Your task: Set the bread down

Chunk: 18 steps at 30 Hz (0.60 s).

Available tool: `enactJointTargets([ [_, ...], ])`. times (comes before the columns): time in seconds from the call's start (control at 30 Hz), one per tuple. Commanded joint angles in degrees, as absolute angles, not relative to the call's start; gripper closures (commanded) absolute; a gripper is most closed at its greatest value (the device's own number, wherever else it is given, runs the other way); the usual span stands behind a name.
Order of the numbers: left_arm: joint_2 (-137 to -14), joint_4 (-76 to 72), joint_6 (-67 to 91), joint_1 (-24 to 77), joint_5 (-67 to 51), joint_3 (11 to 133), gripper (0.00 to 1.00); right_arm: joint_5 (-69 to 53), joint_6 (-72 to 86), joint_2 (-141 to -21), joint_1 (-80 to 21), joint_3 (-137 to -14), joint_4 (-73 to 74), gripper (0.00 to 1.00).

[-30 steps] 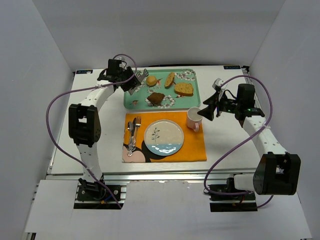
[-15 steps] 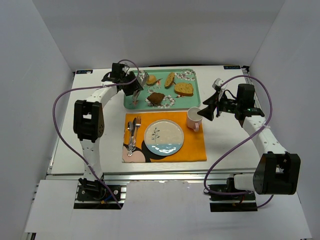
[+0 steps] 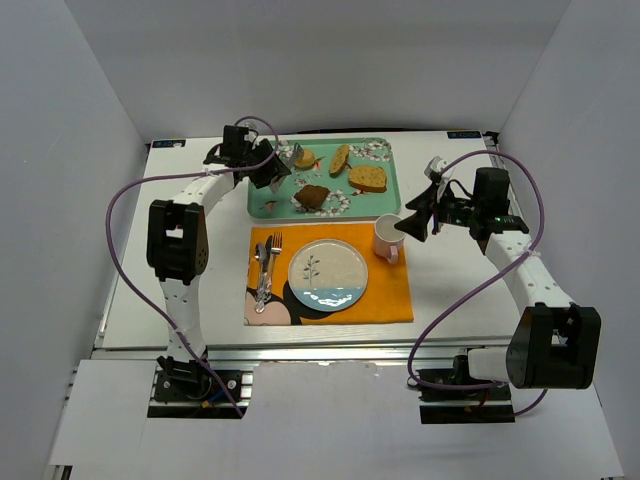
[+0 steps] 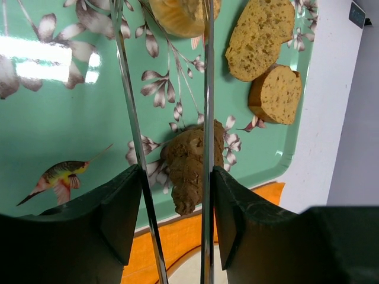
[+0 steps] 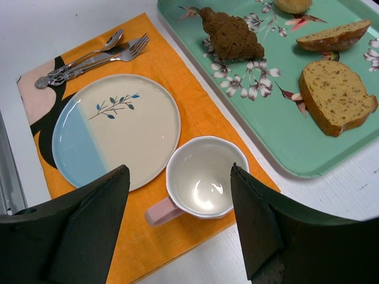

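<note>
The bread [image 4: 177, 13] lies on the green tray [image 4: 59, 124] at the far side of the table [image 3: 450, 290]. It sits beyond the fingers of the left pincer [image 3: 286, 160], which holds metal tongs and is not clamped on it. The right pincer [image 3: 410, 226] hangs open above the pink mug [image 5: 198, 186].

bread [image 4: 177, 13]: the left wrist view's top edge cuts it off; you see only its lower part.
left gripper [image 3: 287, 160]: the tips of the tongs it holds run past that edge, so you cannot judge contact with the bread.
tray [image 5: 260, 133]: both wrist views crop it.
</note>
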<state>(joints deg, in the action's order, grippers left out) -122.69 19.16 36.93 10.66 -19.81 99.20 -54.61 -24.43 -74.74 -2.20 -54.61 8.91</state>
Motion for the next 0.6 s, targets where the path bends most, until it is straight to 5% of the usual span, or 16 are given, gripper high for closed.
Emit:
enactJointTargets([
  [0.0, -120.4, 16.2, 38.6, 10.8, -22.2, 98.5, 0.4, -56.2, -24.1, -75.1, -1.8, -55.4, 7.5, 0.26],
  [0.57, -120.1, 11.9, 42.4, 10.9, -24.6, 96.2, 0.4, -56.5, -23.6, -74.8, -1.8, -55.1, 6.9, 0.26],
])
